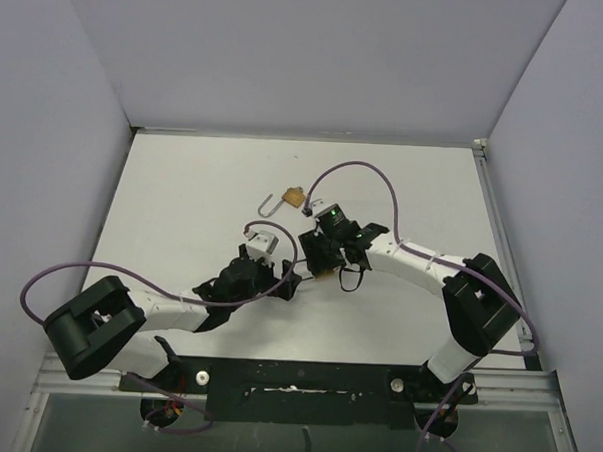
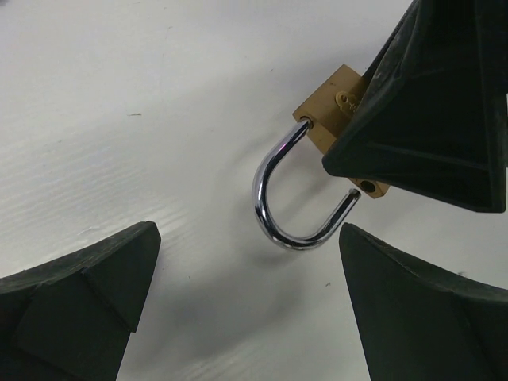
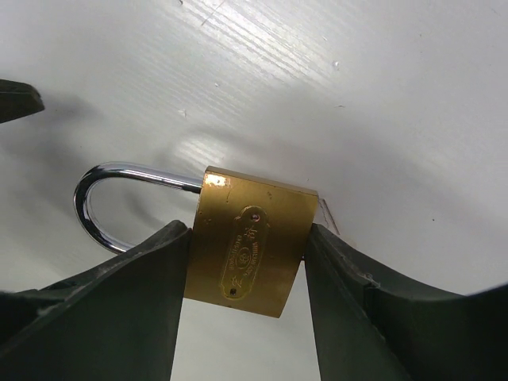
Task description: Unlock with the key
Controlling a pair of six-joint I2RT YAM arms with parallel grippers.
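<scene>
My right gripper (image 3: 248, 238) is shut on a brass padlock (image 3: 252, 242), one finger against each side of its body. The padlock's steel shackle (image 2: 266, 198) is open, its free end out of the body. In the top view a tan bit of the padlock (image 1: 322, 274) and part of its shackle show at the right gripper (image 1: 320, 259). The left gripper (image 2: 248, 238) stands open just short of the shackle's bend and holds nothing. A right finger (image 2: 429, 103) covers most of the brass body (image 2: 329, 107) in the left wrist view. I see no key that I can name for sure.
A small brass piece with a silver loop (image 1: 288, 200) lies on the white table (image 1: 182, 201) beyond both grippers; I cannot tell what it is. Grey walls close the table on three sides. Purple cables (image 1: 369, 174) arc over the arms.
</scene>
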